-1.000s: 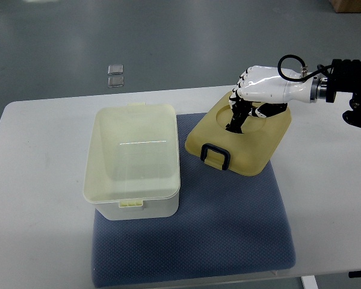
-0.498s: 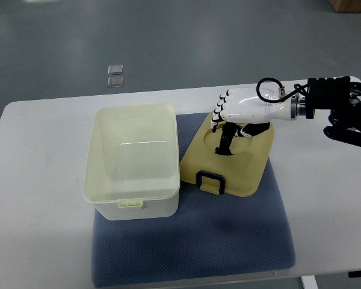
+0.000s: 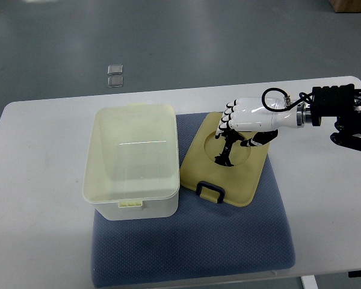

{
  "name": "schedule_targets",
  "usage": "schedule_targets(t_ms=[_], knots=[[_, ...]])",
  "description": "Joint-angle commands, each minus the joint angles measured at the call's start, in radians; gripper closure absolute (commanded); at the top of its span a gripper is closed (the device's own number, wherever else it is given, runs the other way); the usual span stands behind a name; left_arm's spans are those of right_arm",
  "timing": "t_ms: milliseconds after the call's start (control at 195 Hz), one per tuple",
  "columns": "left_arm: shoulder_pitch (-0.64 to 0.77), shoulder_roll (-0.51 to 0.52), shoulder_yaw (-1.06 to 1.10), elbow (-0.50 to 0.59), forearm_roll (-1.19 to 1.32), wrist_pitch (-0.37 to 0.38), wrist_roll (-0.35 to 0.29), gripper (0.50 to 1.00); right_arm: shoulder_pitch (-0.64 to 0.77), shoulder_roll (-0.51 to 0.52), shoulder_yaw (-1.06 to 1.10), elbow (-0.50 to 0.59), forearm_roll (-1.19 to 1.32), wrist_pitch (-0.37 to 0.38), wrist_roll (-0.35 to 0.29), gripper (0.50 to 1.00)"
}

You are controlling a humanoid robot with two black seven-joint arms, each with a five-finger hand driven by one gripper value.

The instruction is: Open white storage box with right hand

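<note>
The white storage box (image 3: pixel 132 180) stands open on the left part of the blue mat (image 3: pixel 192 247); its inside looks empty. Its yellowish lid (image 3: pixel 243 180) lies to the right of the box on the mat, with its black handle (image 3: pixel 209 191) at the near edge. My right hand (image 3: pixel 240 123) comes in from the right and is over the lid. Its dark fingers (image 3: pixel 225 150) reach down onto the lid's round recess. The left arm is out of view.
The mat lies on a white table (image 3: pixel 36 180) whose near edge runs along the bottom of the picture. Two small clear squares (image 3: pixel 115 75) lie on the grey floor beyond the table's far edge.
My right hand has moved left and down with the lid. The lid, first tilted and raised farther right, now lies low on the mat close beside the box.
</note>
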Motion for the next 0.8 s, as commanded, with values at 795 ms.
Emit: schedule_targets(t_ms=[795], knots=[[0.000, 0.000, 0.000, 0.000, 0.000, 0.000, 0.000, 0.500, -0.263, -0.025, 0.738, -0.073, 1.352, 0.605, -0.264, 0.572]])
